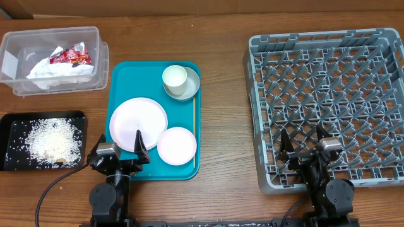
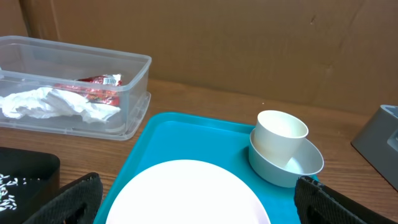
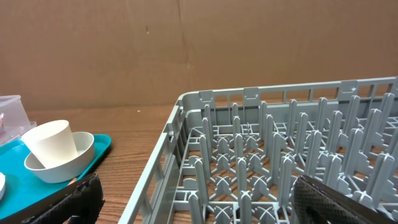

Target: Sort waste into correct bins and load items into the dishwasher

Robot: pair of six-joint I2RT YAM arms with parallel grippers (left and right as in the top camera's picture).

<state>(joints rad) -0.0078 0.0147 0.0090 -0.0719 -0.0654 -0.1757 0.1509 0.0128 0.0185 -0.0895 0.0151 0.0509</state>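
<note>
A teal tray [image 1: 121, 75] holds a large white plate [image 1: 138, 124], a small white plate [image 1: 177, 145], a white cup [image 1: 174, 78] standing in a grey-white bowl [image 1: 188, 88], and a thin wooden stick [image 1: 193, 116]. The plate [image 2: 186, 193], cup [image 2: 281, 135] and bowl [image 2: 298, 165] also show in the left wrist view. My left gripper [image 1: 120, 148] is open and empty over the tray's near edge. My right gripper [image 1: 302, 144] is open and empty over the front of the grey dishwasher rack [image 1: 328, 94]. The rack [image 3: 280, 162] takes up the middle and right of the right wrist view.
A clear plastic bin [image 1: 53, 60] at the back left holds crumpled white tissue and a red wrapper [image 1: 71, 57]. A black tray [image 1: 43, 140] with spilled rice sits at the front left. Bare wooden table lies between the teal tray and the rack.
</note>
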